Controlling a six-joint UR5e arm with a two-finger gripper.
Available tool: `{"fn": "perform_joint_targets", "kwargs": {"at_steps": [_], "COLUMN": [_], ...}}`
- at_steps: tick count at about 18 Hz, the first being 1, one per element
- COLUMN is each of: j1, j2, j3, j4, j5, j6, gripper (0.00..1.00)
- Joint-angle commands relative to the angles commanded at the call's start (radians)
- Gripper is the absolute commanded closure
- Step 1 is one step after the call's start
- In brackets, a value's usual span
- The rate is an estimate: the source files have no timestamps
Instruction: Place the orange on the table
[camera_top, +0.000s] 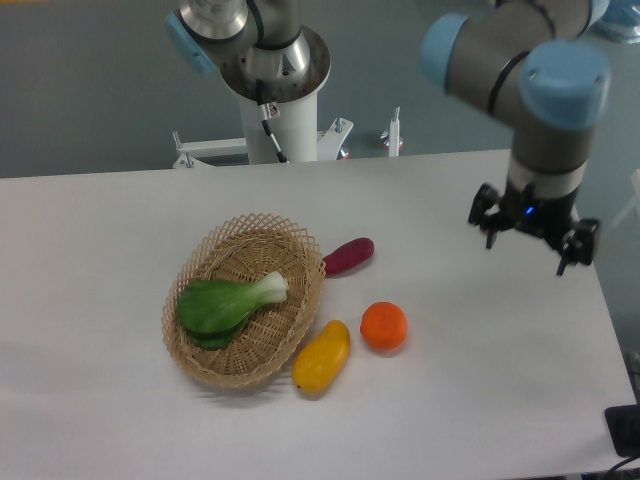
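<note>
At the left we see the wicker basket (245, 300) holding a leafy green vegetable (228, 303). At its 4 o'clock lies the yellow fruit (322, 356), and at its 2 o'clock the purple vegetable (348, 256). The orange (384, 326) sits on the table (100, 220), just beside the yellow fruit. We judge it firm, light, smooth and apt to roll; grip across its middle. At the orange's 2 o'clock, well apart, the gripper (533, 232) hangs spread and empty.
</note>
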Motion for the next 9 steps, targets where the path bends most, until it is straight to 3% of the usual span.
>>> {"fn": "perform_joint_targets", "kwargs": {"at_steps": [6,9], "j1": [0.063,0.110], "j2": [0.012,0.023], "j3": [-0.003,-0.003], "j4": [-0.020,-0.060], "j5": [0.003,0.002], "j6": [0.060,0.176], "gripper": [0.00,0.00]}}
